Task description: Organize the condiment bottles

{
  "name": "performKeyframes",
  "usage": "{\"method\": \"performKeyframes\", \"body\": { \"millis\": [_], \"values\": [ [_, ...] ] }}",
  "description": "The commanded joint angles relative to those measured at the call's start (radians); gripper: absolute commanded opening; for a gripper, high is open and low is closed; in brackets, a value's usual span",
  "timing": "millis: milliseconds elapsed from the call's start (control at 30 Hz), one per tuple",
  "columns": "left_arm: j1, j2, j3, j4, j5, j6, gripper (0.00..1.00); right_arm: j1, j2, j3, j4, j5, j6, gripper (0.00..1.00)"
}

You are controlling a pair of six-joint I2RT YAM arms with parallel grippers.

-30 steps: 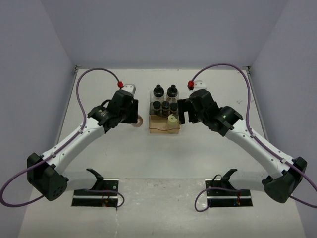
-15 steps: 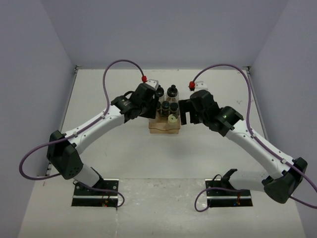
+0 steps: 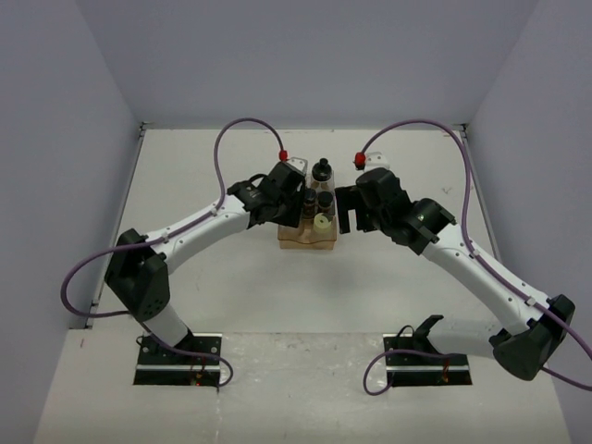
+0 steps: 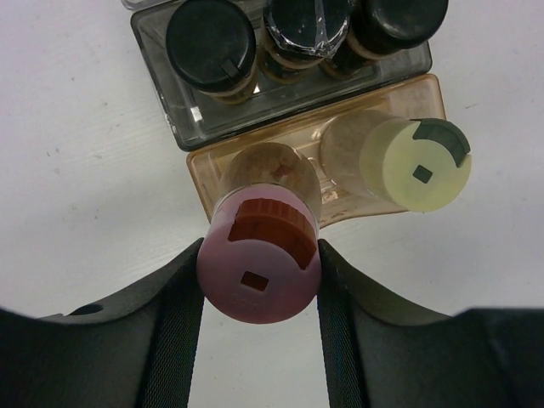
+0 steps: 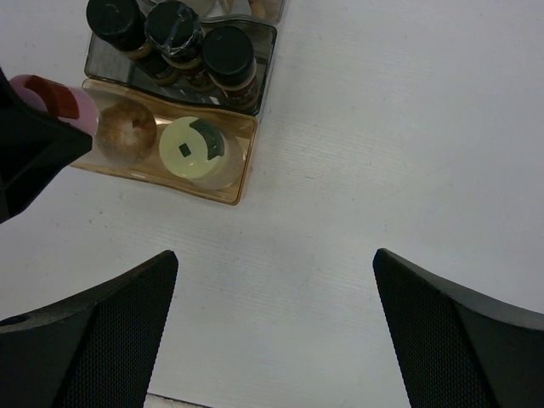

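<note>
Above the tan front step of the rack [image 4: 408, 98], the left end effector [image 4: 259, 265] squeezes the pink-capped jar [image 4: 257, 274] near its cap, seemingly a light, rigid, slick thing best pinched across its round sides, while the right end effector [image 5: 274, 259] hangs wide open, empty.

The pink-capped jar [image 4: 258, 270]; yellow-green-capped jar [image 4: 415, 174] (tan tier [image 4: 208, 183]).

Your left arm [image 3: 190, 227] has swung in from the open table at the rack's left. Its elbow is now farther forward and closer to the rack, and the left gripper [image 4: 259, 255] is over the left side of the rack [image 3: 305, 240]. The pink-capped jar [image 4: 259, 270] clamped in it came along. A second ago it hung clear of the rack; now it leans with its lower end inside the tan front tier [image 4: 421, 98], just beside the yellow-green-capped jar [image 4: 416, 170].
</note>
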Motion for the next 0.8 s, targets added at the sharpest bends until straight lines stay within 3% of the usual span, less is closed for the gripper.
{"method": "performKeyframes", "body": {
  "millis": [0,167,267,300,467,500,567,600,700,767],
  "values": [
    [-0.013,0.042,0.021,0.045,-0.017,0.031,0.00,-0.005,-0.025,-0.004,-0.004,0.018,0.002,0.99],
    [-0.027,0.089,0.027,0.042,-0.031,0.030,0.00,-0.004,-0.033,-0.008,-0.007,0.021,-0.004,0.99],
    [-0.031,0.102,0.028,0.037,-0.037,0.025,0.09,-0.005,-0.034,-0.010,-0.007,0.022,-0.004,0.99],
    [-0.031,0.102,0.028,0.036,-0.045,0.024,0.19,-0.005,-0.036,-0.011,-0.007,0.021,-0.004,0.99],
    [-0.034,0.079,0.035,0.036,-0.043,0.019,0.42,-0.005,-0.025,-0.019,-0.007,0.022,-0.001,0.99],
    [-0.036,0.073,0.033,0.044,-0.042,0.016,0.55,-0.005,-0.021,-0.020,-0.007,0.021,-0.001,0.99],
    [-0.039,0.054,0.032,0.051,-0.040,0.011,0.61,-0.005,-0.016,-0.020,-0.007,0.021,0.000,0.99],
    [-0.041,0.047,0.030,0.065,-0.037,0.011,0.69,-0.005,-0.014,-0.024,-0.007,0.022,0.002,0.99],
    [-0.041,0.019,0.016,0.082,-0.045,0.002,0.82,-0.005,-0.016,-0.027,-0.007,0.019,0.003,0.99],
    [-0.041,-0.003,0.004,0.080,-0.061,-0.009,0.86,-0.005,-0.022,-0.028,-0.007,0.027,0.002,0.99]
  ]
}}
